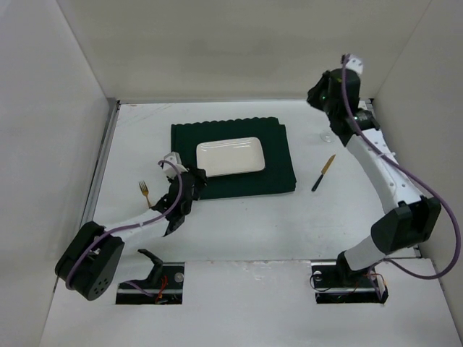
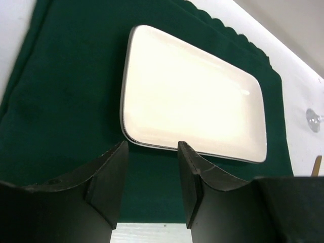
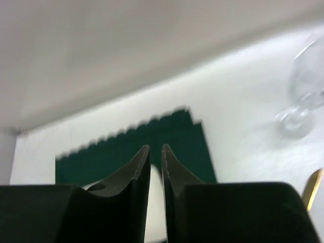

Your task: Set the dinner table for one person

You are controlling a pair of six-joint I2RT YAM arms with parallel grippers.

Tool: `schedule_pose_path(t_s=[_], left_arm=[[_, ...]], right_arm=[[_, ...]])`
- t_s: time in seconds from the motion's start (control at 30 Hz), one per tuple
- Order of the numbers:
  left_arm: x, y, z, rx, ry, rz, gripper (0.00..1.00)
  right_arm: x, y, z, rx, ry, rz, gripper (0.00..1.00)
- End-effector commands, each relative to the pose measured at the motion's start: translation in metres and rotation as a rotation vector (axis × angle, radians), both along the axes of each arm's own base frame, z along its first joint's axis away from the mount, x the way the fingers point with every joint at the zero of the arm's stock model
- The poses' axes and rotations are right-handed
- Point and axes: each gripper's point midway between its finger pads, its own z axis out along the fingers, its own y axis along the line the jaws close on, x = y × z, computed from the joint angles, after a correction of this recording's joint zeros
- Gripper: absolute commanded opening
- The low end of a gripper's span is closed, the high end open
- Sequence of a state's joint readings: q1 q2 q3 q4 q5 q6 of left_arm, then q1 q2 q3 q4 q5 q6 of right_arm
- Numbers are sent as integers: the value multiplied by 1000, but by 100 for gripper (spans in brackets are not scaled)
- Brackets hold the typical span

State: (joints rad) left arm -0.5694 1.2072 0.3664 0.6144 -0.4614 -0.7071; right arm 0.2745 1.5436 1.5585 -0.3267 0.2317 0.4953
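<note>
1. Since the left gripper (image 1: 194,182) hangs open and empty over the near-left corner of the dark green scallop-edged cloth placemat (image 1: 278,177), the top view suggests the step in hand is fetching the small gold metal fork (image 1: 145,191). It lies off to that gripper's left, apart from it, on the large matte white dinner table (image 1: 239,224), which spreads beneath both arms. To do this well, swing left, line the jaws across the fork's handle and descend straight. The right gripper (image 1: 320,95) is raised at the far side, with the gold-handled, dark-bladed knife (image 1: 323,172) below it and nearer the arm bases.
2. In the left wrist view the 2 fingers (image 2: 109,182) stand well apart with only green cloth between them. The white rectangular ceramic plate (image 2: 192,96) sits ahead of them, untouched. Lift clear of the cloth before turning, so a fingertip does not drag the placemat and shift the plate.
3. In the right wrist view, which is blurred, the jaws are almost together around a thin slit and hold nothing. The clear stemmed glass (image 3: 304,96) stands to the gripper's right. Any approach to it needs the jaws reopened first; a sideways knock would probably tip it.
</note>
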Motion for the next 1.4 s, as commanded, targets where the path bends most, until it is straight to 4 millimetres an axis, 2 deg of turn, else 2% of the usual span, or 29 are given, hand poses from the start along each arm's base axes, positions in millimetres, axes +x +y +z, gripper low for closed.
schedule_pose_path(t_s=[0.0, 0.03, 0.07, 0.13, 0.23, 0.37, 0.47, 0.7, 0.8, 1.37], left_arm=[[4, -6, 14, 17, -70, -5, 41], [4, -8, 13, 21, -69, -9, 41], [5, -9, 12, 23, -68, -9, 41], [4, -10, 10, 14, -66, -13, 41], [2, -12, 13, 10, -76, -19, 41], [2, -14, 14, 2, -83, -21, 41], [1, -17, 14, 6, -84, -27, 41], [1, -18, 14, 8, -87, -31, 41], [0, -19, 15, 1, -89, -34, 41], [0, -25, 14, 8, -87, -48, 41]], right_arm=[[-12, -69, 54, -102, -61, -242, 21], [-12, -84, 56, -117, -58, -292, 23], [-11, -98, 55, -132, -47, -342, 31], [-7, -124, 49, -165, -30, -422, 51], [5, -150, 25, -205, 37, -477, 73], [23, -162, 4, -244, 102, -478, 83], [34, -162, -3, -258, 121, -449, 86], [58, -156, -35, -252, 192, -373, 87], [65, -156, -42, -269, 205, -368, 86], [80, -170, -52, -319, 234, -386, 76]])
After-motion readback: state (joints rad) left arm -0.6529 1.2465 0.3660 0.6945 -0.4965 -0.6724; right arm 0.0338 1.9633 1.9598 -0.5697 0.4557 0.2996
